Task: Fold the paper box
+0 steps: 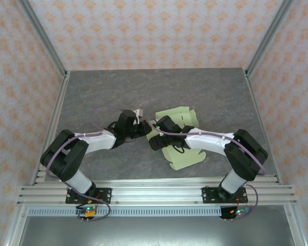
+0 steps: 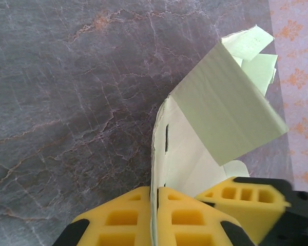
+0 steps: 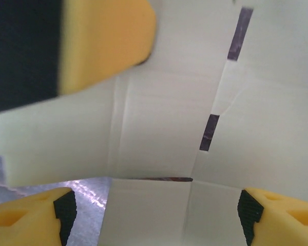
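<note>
Closest to the overhead camera, at 6 o'clock, runs the aluminium rail that carries both arm bases. From it the two arms bend inward over the grey stone-patterned table and meet near the centre. The left gripper and right gripper sit just beside each other at the sheet's 9 o'clock edge. The paper box, an unfolded pale yellow-green sheet, lies just toward 3 o'clock of centre, partly under the right arm. Its scalloped flaps point to 6 o'clock and a broad panel reaches toward 5 o'clock.

On the left wrist camera, the left gripper at 6 o'clock has its yellow fingers pressed together on a thin upright edge of the paper box. The card rises from there, and a folded panel slants toward 1 o'clock. Another yellow finger sits at 4 o'clock, against the card.

On the right wrist camera, the right gripper is spread wide, its fingertips at 7 and 5 o'clock. The creased, slotted paper box stands between them. A blurred yellow pad presses the card at 11 o'clock.
</note>
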`<move>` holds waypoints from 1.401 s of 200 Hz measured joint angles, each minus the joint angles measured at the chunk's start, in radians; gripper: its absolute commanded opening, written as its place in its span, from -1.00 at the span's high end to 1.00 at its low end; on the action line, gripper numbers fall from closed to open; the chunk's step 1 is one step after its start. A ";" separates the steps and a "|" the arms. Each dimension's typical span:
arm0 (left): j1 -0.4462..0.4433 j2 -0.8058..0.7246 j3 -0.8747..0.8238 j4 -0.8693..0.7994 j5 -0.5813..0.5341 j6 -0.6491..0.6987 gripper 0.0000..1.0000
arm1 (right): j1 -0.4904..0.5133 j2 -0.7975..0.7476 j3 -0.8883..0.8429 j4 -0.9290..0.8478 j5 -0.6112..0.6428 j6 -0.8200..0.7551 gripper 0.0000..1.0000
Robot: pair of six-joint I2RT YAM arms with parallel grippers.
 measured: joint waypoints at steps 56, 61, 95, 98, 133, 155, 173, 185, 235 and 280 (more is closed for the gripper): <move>0.011 0.002 0.006 -0.013 0.007 0.001 1.00 | 0.014 0.010 -0.001 0.003 0.100 0.063 -0.38; 0.011 0.002 0.006 -0.013 0.005 0.004 1.00 | 0.014 0.008 -0.002 0.004 0.106 0.068 -0.35; 0.013 0.003 0.006 -0.013 -0.003 0.020 1.00 | 0.007 -0.013 -0.012 -0.010 0.162 0.095 -0.26; 0.013 0.003 0.006 -0.013 -0.003 0.023 1.00 | 0.006 -0.016 -0.013 -0.010 0.166 0.099 -0.26; 0.013 0.005 0.006 -0.012 -0.007 0.046 1.00 | -0.005 -0.060 -0.036 -0.019 0.190 0.160 -0.34; 0.013 0.005 0.002 -0.009 -0.022 0.065 1.00 | -0.004 -0.100 -0.053 -0.019 0.214 0.245 -0.31; 0.010 0.005 -0.013 0.011 -0.040 0.087 1.00 | 0.000 -0.145 -0.055 -0.038 0.262 0.377 -0.36; 0.006 0.005 -0.026 0.018 -0.059 0.102 1.00 | 0.001 -0.187 -0.054 -0.050 0.281 0.481 -0.41; -0.029 -0.001 -0.063 0.059 -0.100 0.140 1.00 | 0.002 -0.341 -0.063 -0.015 0.337 1.071 -0.64; -0.030 -0.022 -0.094 0.127 -0.108 0.180 1.00 | -0.036 -0.261 -0.056 0.021 0.319 1.476 -0.65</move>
